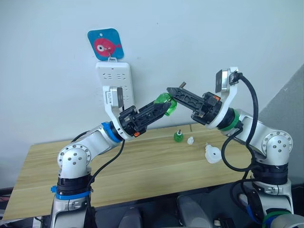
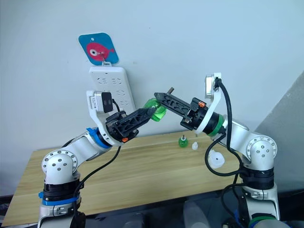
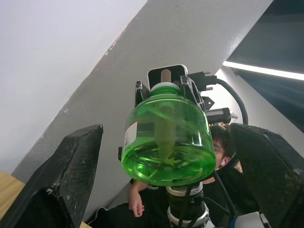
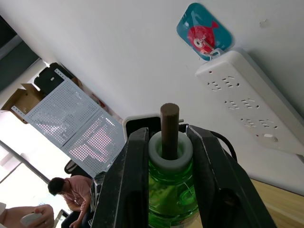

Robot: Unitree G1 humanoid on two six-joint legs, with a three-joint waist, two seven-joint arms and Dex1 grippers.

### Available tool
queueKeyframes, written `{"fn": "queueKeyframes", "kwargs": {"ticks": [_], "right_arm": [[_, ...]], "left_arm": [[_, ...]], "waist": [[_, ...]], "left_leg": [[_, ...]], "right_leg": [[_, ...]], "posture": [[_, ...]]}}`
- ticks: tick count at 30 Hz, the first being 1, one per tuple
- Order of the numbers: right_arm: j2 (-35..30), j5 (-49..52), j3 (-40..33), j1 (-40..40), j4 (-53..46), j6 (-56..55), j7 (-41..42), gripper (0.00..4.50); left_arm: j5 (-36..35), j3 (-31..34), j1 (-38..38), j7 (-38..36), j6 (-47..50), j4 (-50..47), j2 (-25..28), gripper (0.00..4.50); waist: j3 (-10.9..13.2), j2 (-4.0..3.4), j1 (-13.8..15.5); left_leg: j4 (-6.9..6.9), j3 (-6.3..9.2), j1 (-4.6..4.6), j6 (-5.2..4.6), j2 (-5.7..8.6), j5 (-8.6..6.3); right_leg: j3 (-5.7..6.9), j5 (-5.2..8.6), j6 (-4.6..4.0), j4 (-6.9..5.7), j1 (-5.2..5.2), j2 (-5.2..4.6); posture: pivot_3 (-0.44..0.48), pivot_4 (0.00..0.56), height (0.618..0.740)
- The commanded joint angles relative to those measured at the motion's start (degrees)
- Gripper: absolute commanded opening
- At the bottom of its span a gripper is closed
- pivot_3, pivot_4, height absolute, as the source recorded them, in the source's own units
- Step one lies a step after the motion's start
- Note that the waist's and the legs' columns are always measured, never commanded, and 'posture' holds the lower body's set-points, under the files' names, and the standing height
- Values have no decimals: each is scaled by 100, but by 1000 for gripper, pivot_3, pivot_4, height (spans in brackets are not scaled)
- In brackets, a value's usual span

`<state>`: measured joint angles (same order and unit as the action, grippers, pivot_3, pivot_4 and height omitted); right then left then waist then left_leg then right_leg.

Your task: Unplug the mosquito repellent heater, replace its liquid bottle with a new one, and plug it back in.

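Right gripper is clamping the green bottle at its white neck; left gripper is standing wide open around the bottle's base, fingers clear. Heater is lying on the table, well below both jaws.

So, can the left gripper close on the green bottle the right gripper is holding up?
Probably yes: the green bottle's base sits between the left gripper's open fingers, nothing between, and the right gripper clamps only its neck.
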<state>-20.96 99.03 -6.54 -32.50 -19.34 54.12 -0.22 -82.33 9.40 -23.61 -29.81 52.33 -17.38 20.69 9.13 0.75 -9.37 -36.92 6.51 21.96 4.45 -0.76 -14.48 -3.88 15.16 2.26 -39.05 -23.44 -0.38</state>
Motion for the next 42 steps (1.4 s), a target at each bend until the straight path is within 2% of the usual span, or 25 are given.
{"fn": "queueKeyframes", "kwargs": {"ticks": [1,6,7,16,24,31,38,42], "right_arm": [[-53,178,17,-13,-182,-154,32,834],[-106,132,61,-17,-186,-211,67,834],[-116,117,71,-11,-196,-227,75,834],[-141,22,124,8,-225,-315,73,834],[-253,-114,-7,31,-195,-451,-27,3612],[-1142,-844,-430,372,-136,-397,142,3626],[-2766,-2442,-654,1566,-766,-219,1221,3626],[-3220,-3203,-652,2116,-990,-248,1491,3626]], "left_arm": [[-222,-23,-79,5,42,-106,-1,3924],[-200,-39,-107,92,24,-60,-37,2376],[-191,-45,-108,106,22,-62,-47,2250],[-108,-43,-93,221,-31,-71,-135,2250],[122,-59,15,-182,53,-47,129,2250],[419,-39,105,-726,89,110,524,2250],[1258,-192,353,-1662,-117,51,1102,2250],[1668,-325,499,-2121,-268,-48,1288,2250]], "waist": [[0,0,0],[0,0,0],[0,0,0],[0,0,1],[0,0,0],[1,1,18],[4,1,87],[12,5,95]], "left_leg": [[0,0,0,0,0,0],[0,0,0,0,0,0],[0,0,0,0,0,0],[0,-1,0,0,0,0],[1,-2,0,0,0,0],[1,-4,1,-2,1,-1],[3,-22,-4,-31,2,-18],[0,-31,-8,-38,1,-22]], "right_leg": [[0,0,0,0,0,0],[0,0,0,0,0,0],[0,0,0,0,0,0],[-2,0,0,1,0,0],[-2,0,0,1,0,0],[-4,3,4,5,0,0],[-18,26,33,9,-1,1],[-25,30,39,10,0,3]], "posture": [[-175,85,720],[-175,86,720],[-175,86,720],[-174,87,720],[-174,87,720],[-183,117,720],[-191,137,720],[-199,155,720]]}}
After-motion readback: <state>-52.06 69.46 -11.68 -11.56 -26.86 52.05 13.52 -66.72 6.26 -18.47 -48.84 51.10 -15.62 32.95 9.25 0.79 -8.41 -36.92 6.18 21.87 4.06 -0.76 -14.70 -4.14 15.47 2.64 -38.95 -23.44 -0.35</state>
